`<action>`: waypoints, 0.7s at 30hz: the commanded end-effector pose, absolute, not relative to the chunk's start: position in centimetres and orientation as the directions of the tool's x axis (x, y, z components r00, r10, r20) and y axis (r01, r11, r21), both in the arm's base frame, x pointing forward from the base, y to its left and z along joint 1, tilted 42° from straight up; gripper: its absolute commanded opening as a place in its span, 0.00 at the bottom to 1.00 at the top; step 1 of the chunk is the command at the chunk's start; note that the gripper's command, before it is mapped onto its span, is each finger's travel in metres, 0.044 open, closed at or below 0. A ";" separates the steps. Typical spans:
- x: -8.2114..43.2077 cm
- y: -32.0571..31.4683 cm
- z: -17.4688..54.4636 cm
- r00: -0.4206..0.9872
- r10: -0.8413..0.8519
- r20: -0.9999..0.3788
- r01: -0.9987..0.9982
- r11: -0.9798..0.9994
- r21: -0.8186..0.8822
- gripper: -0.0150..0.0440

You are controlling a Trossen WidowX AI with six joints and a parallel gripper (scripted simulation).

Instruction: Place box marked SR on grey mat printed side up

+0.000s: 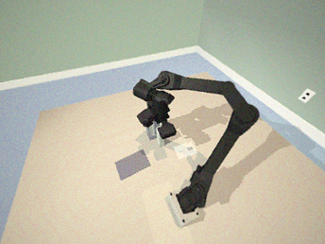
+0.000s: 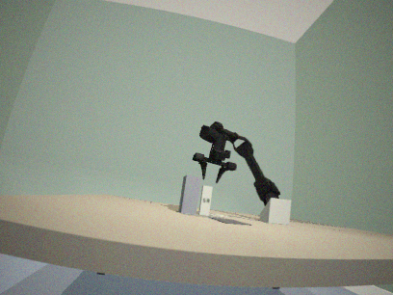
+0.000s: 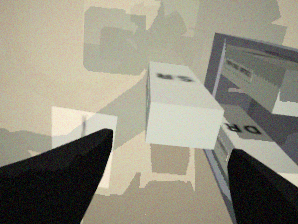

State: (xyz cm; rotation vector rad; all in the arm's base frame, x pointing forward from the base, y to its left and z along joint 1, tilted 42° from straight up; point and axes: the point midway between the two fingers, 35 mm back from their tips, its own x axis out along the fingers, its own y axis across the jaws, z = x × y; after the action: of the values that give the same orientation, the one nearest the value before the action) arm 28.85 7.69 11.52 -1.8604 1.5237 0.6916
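Your gripper (image 1: 157, 126) (image 2: 210, 180) (image 3: 170, 148) hangs above the SR box (image 1: 160, 138) (image 2: 205, 200) (image 3: 182, 110), fingers well apart and holding nothing. That box stands upright beside the bin (image 2: 190, 195) (image 3: 217, 55), inward from all the desk's (image 1: 75, 203) (image 2: 144, 251) edges. Your mat (image 1: 132, 164) (image 2: 233, 222) lies nearer the left edge in the top view.

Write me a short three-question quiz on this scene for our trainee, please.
1. Multiple choice: where does the SR box stand?
A) inside the bin
B) flat on the mat
C) upright outside the bin

2. True or false: the gripper is shut on the SR box.

3. Fill in: in the wrist view, the readable code on a box inside the bin is ____.

Key: 1 C; 2 false; 3 DR.
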 end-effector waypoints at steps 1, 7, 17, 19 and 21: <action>28.9 7.7 11.5 0.195 -0.651 -0.734 -0.981 -0.136 -0.140 0.66; 28.9 7.7 11.5 0.195 -0.651 -0.734 -0.981 -0.136 -0.140 0.66; 28.9 7.7 11.5 0.190 -0.651 -0.735 -0.982 -0.132 -0.136 0.66; 29.1 7.8 11.7 0.175 -0.653 -0.737 -0.985 -0.122 -0.125 0.66; 29.3 8.0 11.8 0.158 -0.655 -0.739 -0.987 -0.111 -0.113 0.66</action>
State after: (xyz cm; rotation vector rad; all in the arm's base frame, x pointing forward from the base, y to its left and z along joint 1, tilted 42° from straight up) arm 28.99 7.76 11.75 -1.8556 1.5363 0.6996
